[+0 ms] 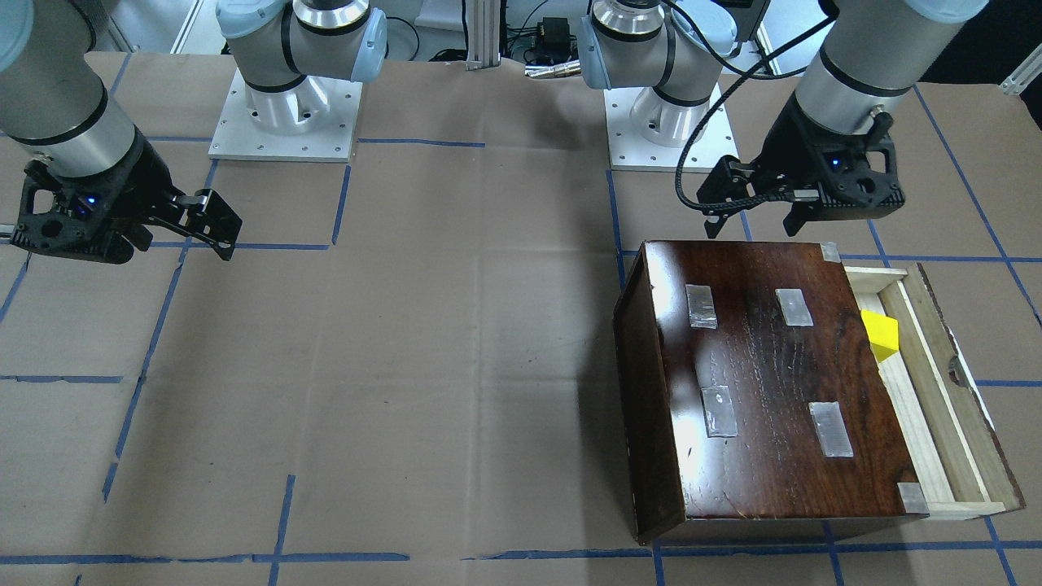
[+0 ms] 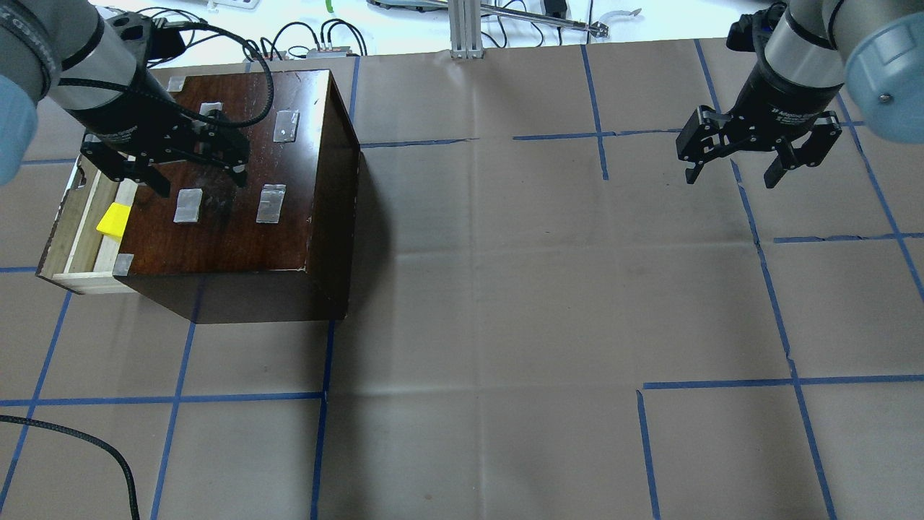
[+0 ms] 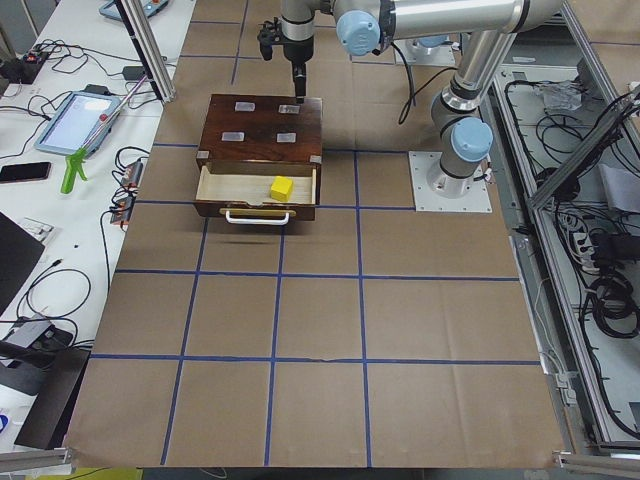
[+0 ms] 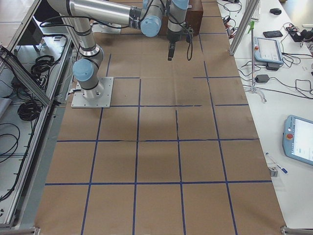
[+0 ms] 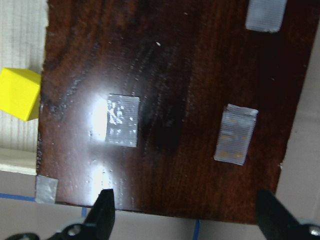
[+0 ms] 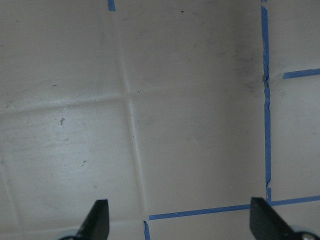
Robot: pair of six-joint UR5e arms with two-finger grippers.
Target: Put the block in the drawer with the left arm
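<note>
The yellow block (image 1: pixel 881 335) lies inside the open drawer (image 1: pixel 912 415) of pale wood, which is pulled out of the dark-brown cabinet (image 1: pixel 765 382). The block also shows in the overhead view (image 2: pixel 114 219), the left side view (image 3: pixel 281 187) and the left wrist view (image 5: pixel 19 93). My left gripper (image 2: pixel 198 180) is open and empty, hovering above the cabinet top, beside the drawer and apart from the block. Its fingers (image 5: pixel 105 205) frame the cabinet top in the wrist view. My right gripper (image 2: pixel 731 177) is open and empty above bare table, far from the cabinet.
The cabinet top carries several grey tape patches (image 1: pixel 702 307). Brown paper with blue tape lines (image 2: pixel 476 289) covers the table. The two arm bases (image 1: pixel 285 114) stand at the robot's edge. A black cable (image 2: pixel 94 448) hangs from the left arm.
</note>
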